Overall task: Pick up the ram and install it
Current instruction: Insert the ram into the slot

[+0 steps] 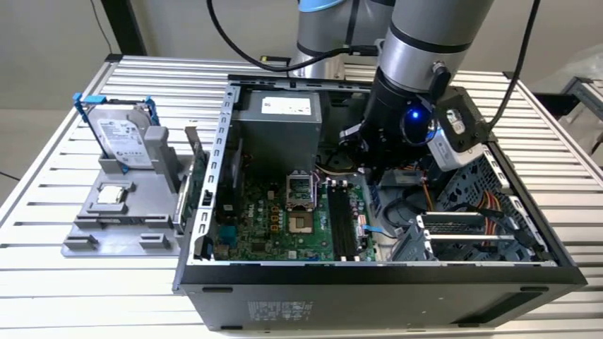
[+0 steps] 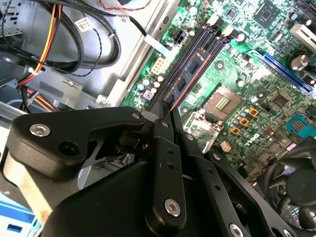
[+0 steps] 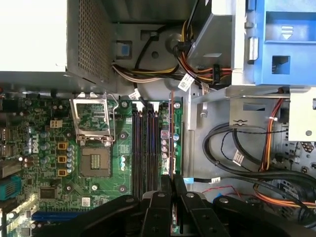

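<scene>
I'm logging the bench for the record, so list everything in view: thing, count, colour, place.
ram: one, blue stick, in the air above the motherboard, between the gripper's fingertips.
motherboard: one, green, on the floor of the computer case.
processor socket: one, silver frame, open and empty, beside the memory slots.
computer case: one, black and grey, open, on the table.
power supply: one, grey, at the back of the case.
hard drive: one, silver with blue bracket, upright in the grey holder at the exterior view's left.
processor chip: one, silver, on the holder.
table: one, slatted aluminium.
arm: one, silver and black.
gripper: one, black, shut on the ram.
</scene>
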`<act>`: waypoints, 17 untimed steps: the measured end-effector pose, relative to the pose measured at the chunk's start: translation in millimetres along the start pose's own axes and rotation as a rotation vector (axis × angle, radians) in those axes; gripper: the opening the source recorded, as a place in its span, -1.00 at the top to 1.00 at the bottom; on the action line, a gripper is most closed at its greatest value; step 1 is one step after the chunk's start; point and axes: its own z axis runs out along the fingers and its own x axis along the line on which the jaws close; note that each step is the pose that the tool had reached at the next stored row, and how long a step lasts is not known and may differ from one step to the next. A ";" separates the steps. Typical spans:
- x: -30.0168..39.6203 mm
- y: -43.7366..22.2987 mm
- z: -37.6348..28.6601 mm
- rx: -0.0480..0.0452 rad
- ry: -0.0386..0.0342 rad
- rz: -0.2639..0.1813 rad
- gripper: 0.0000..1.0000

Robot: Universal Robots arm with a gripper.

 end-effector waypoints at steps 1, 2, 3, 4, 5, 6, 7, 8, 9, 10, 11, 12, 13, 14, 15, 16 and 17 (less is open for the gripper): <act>0.0 0.0 1.0 0.0000 0.0005 0.000 1.00; 0.0 0.0 2.7 0.0000 0.0008 0.000 1.00; 0.1 -0.1 4.4 0.0000 0.0010 0.000 1.00; 0.0 -0.1 5.8 0.0000 0.0014 0.000 1.00; 0.1 -0.1 7.1 0.0000 0.0019 0.000 1.00; 0.1 -0.1 8.3 -0.0001 0.0028 0.000 1.00; 0.1 -0.1 9.3 0.0000 0.0043 0.000 1.00; 0.1 -0.2 10.0 0.0000 0.0060 0.000 1.00; 0.1 -0.2 10.9 0.0000 0.0076 0.000 1.00; 0.1 -0.3 11.9 0.0001 0.0089 0.000 1.00; 0.2 -0.3 13.1 0.0001 0.0100 0.000 1.00; 0.2 -0.4 14.1 0.0001 0.0112 0.000 1.00; 0.1 -0.4 15.4 0.0001 0.0121 0.000 1.00; 0.2 -0.5 16.4 0.0002 0.0125 0.000 1.00; 0.2 -0.6 17.4 0.0002 0.0126 0.000 1.00; 0.2 -0.7 18.5 0.0002 0.0127 0.000 1.00; 0.2 -0.8 19.8 0.0001 0.0127 0.000 1.00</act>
